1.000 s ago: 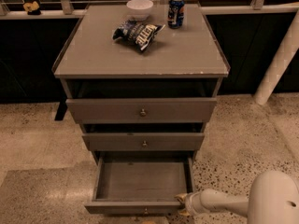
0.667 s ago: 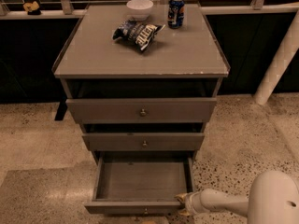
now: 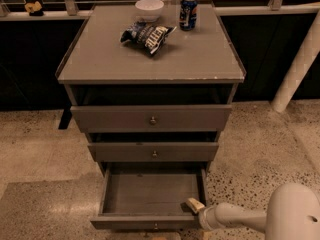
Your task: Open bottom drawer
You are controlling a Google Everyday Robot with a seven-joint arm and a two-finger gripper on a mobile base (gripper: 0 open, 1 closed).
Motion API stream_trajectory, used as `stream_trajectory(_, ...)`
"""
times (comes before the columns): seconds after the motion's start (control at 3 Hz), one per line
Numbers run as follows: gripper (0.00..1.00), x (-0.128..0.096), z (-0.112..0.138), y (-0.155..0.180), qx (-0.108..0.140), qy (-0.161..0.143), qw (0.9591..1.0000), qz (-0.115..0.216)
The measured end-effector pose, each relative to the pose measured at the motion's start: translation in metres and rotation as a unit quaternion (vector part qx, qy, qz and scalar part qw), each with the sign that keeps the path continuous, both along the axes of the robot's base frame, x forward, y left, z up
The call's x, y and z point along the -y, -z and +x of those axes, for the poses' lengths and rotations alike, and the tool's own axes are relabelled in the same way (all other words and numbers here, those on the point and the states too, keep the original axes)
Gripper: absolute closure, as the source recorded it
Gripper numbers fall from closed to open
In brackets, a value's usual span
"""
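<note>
The bottom drawer (image 3: 150, 221) of the grey cabinet is pulled far out, and its empty inside (image 3: 152, 191) shows from above. Its small knob (image 3: 155, 227) sits at the frame's lower edge. My gripper (image 3: 195, 205) is at the drawer's front right corner, with the white arm reaching in from the lower right. A pale fingertip reaches inside the drawer, behind its front rim there.
The middle drawer (image 3: 154, 152) and the top drawer (image 3: 152, 118) stand slightly out. On the cabinet top (image 3: 200, 59) lie a chip bag (image 3: 147, 35), a white bowl (image 3: 149, 7) and a blue can (image 3: 188, 12). A white post (image 3: 297, 69) rises at the right. Speckled floor surrounds the cabinet.
</note>
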State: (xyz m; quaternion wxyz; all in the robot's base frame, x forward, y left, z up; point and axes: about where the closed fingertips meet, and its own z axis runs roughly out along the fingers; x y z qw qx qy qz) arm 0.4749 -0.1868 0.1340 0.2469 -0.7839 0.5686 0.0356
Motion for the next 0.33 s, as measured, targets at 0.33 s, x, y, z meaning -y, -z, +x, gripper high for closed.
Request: stream_trajectory(0.33,0.00,0.0000,0.0000,0.0000,0.000,0.000,1.0000,0.000)
